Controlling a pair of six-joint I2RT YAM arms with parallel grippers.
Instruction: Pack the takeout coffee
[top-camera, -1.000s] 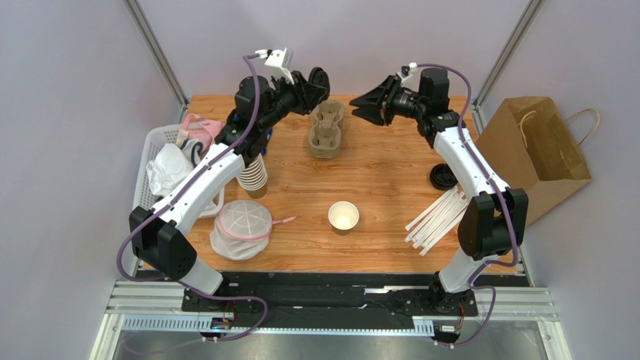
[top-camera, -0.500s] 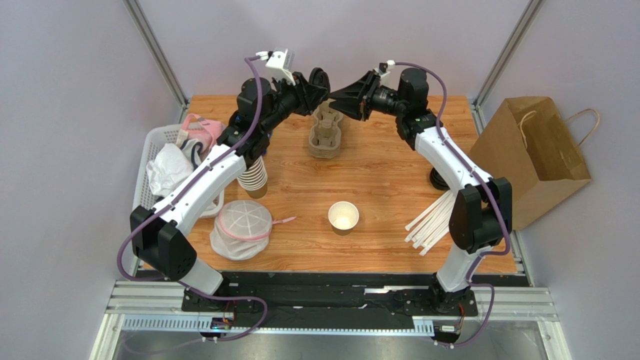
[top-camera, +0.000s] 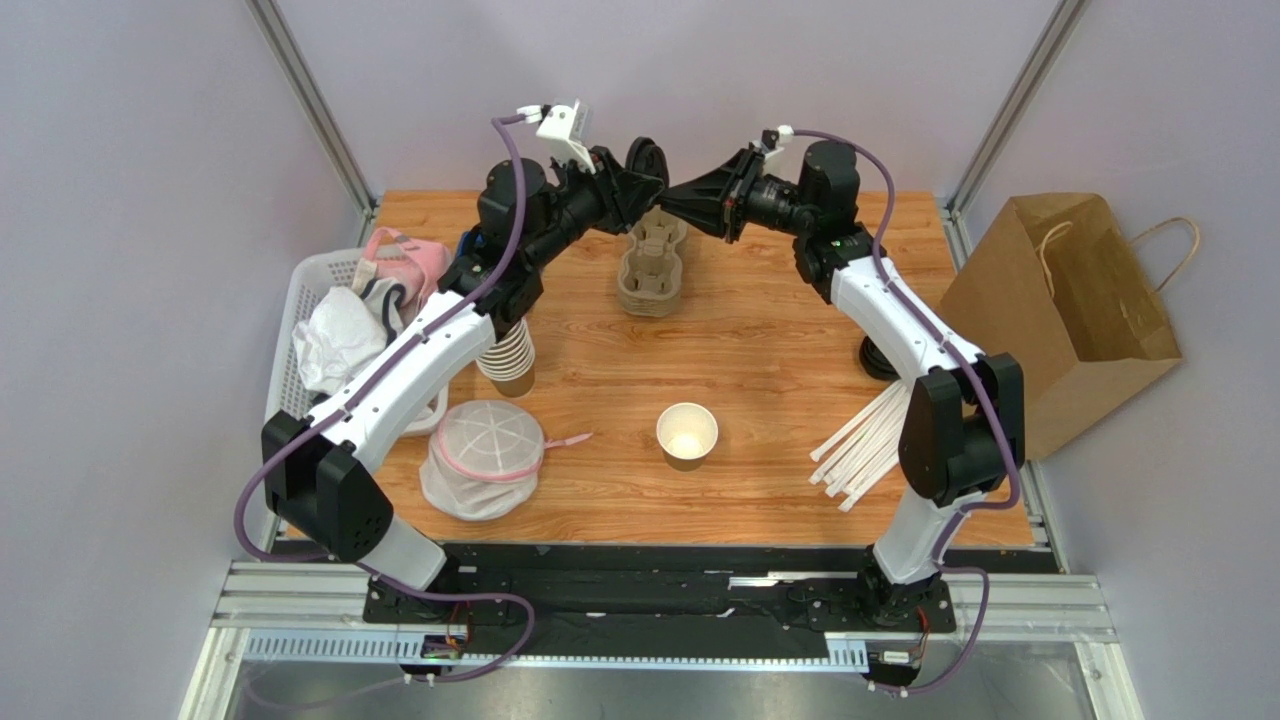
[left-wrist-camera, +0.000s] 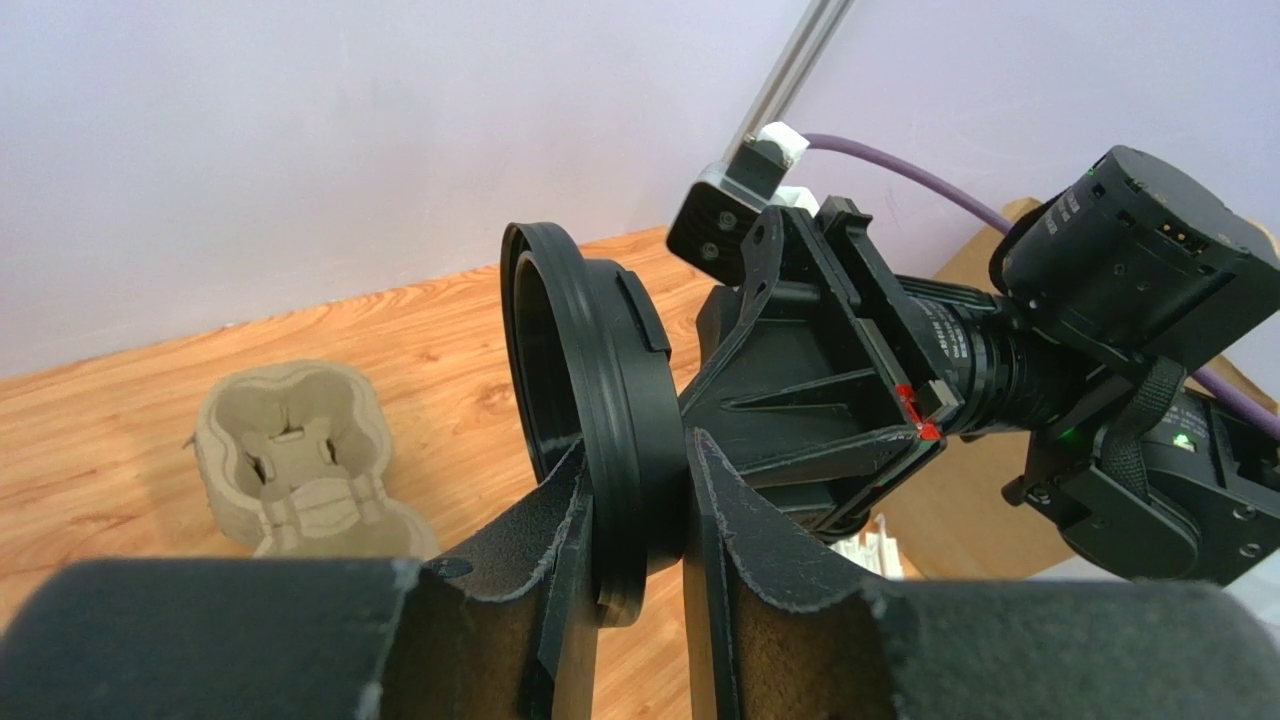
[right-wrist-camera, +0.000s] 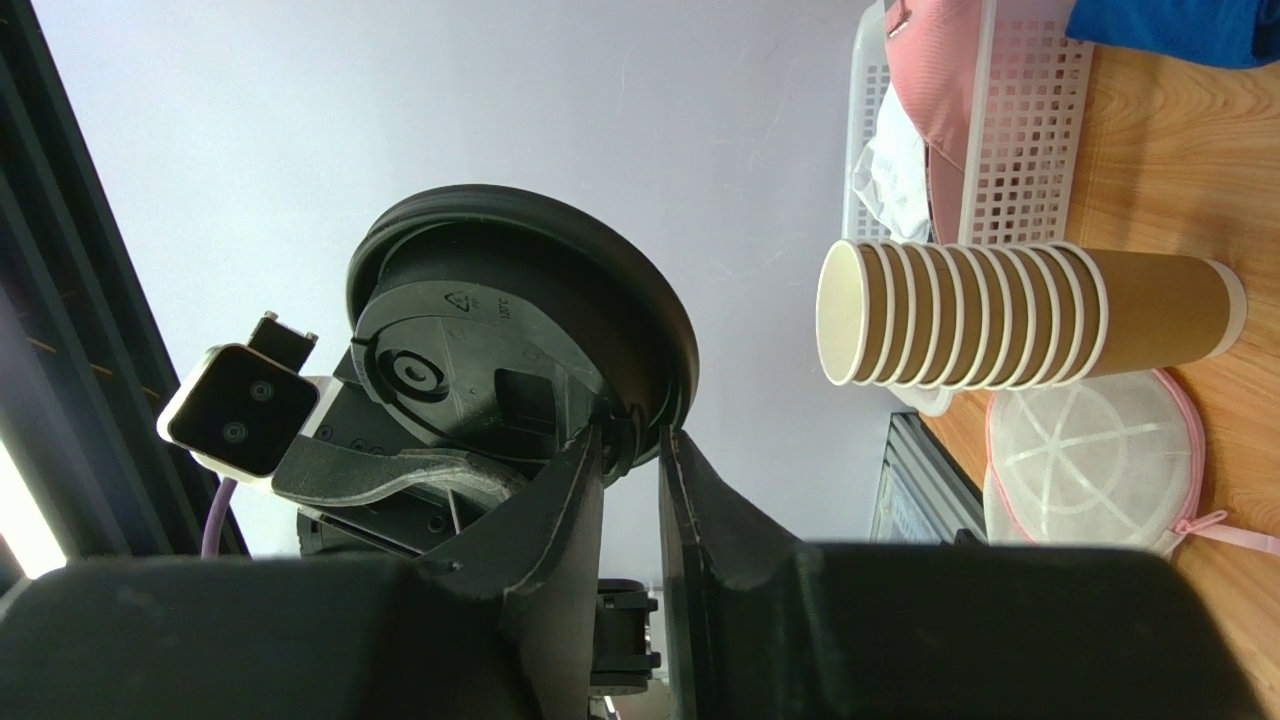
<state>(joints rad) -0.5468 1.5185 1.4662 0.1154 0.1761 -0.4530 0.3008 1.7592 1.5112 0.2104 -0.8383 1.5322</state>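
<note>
We see the left hand (left-wrist-camera: 639, 480) and right hand (right-wrist-camera: 631, 450) both pinching the lid (left-wrist-camera: 598, 383) in the air.

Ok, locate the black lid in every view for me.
Top external: black lid at top centre, just above the cup carrier in the picture.
Left wrist: black lid at centre, edge-on; cup carrier lower left.
Right wrist: black lid left of centre, face-on; cup carrier not in view.
Shared landmark: the cup carrier, in top external and left wrist only.
</note>
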